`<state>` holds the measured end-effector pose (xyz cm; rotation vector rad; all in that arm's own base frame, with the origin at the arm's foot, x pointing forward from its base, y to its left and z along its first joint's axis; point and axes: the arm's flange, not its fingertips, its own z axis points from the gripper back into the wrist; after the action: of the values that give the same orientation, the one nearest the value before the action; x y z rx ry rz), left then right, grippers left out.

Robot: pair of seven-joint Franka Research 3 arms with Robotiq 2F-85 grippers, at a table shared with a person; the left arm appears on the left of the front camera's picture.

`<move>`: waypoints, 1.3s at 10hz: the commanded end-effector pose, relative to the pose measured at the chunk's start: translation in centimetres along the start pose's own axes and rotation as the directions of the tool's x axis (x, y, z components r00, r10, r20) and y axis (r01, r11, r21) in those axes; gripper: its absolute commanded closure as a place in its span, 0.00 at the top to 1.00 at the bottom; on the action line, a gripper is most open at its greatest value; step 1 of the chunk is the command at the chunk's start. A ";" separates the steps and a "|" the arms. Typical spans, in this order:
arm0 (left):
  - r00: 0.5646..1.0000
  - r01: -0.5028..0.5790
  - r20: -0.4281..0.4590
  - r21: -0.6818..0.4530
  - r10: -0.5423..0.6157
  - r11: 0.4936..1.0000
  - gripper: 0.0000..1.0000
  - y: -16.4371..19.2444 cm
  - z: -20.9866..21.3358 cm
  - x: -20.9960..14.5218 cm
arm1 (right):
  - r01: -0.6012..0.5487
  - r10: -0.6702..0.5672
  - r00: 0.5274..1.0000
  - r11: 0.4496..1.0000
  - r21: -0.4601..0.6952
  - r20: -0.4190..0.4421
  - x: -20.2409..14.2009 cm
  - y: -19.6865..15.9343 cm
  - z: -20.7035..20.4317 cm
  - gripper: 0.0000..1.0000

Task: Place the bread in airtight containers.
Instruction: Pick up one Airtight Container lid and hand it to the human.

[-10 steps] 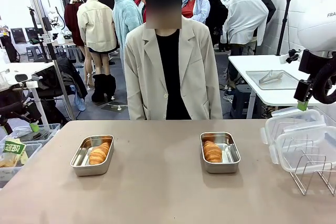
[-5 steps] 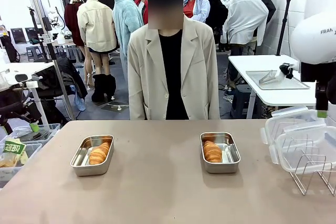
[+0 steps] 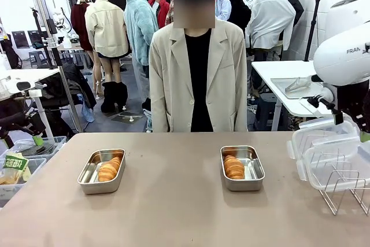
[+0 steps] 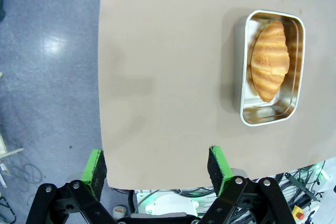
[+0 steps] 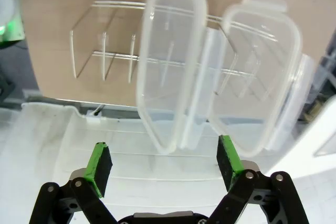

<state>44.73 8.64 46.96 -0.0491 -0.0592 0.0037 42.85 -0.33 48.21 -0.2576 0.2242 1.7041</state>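
One bread roll [image 4: 270,60] sits well beyond left gripper [image 4: 155,155].

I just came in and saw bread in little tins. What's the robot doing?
The left tin and the right tin each hold a roll, with no lids on. Two clear lids rest on a wire rack. The right pincer hovers open over them, holding nothing. The left pincer is open too, above the table edge. The person stands at the far side.

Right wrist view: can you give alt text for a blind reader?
Two clear plastic lids stand side by side in a wire rack at the table's edge. The right gripper hangs open above them, holding nothing.
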 end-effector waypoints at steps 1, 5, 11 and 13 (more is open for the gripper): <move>1.000 -0.018 0.013 0.013 0.018 1.000 1.00 0.0 -0.1 0.0 | 0.123 -0.121 0.992 0.986 0.114 -0.022 0.3 -1.2 -0.7 1.00; 1.000 -0.018 0.013 0.013 0.018 1.000 1.00 0.0 -0.1 0.0 | 0.231 -0.228 0.972 0.972 0.052 -0.059 1.4 -2.2 -3.1 1.00; 1.000 -0.018 0.013 0.013 0.018 1.000 1.00 0.0 -0.1 0.0 | 0.241 -0.239 0.970 0.970 0.046 -0.043 1.3 -4.0 -4.0 1.00; 1.000 -0.018 0.013 0.013 0.018 1.000 1.00 0.0 -0.1 0.0 | 0.208 -0.206 0.978 0.976 0.066 -0.032 1.5 -5.2 -5.2 1.00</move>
<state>44.73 8.64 46.96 -0.0491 -0.0593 0.0037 46.70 0.19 43.06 -0.2568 0.2643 1.4648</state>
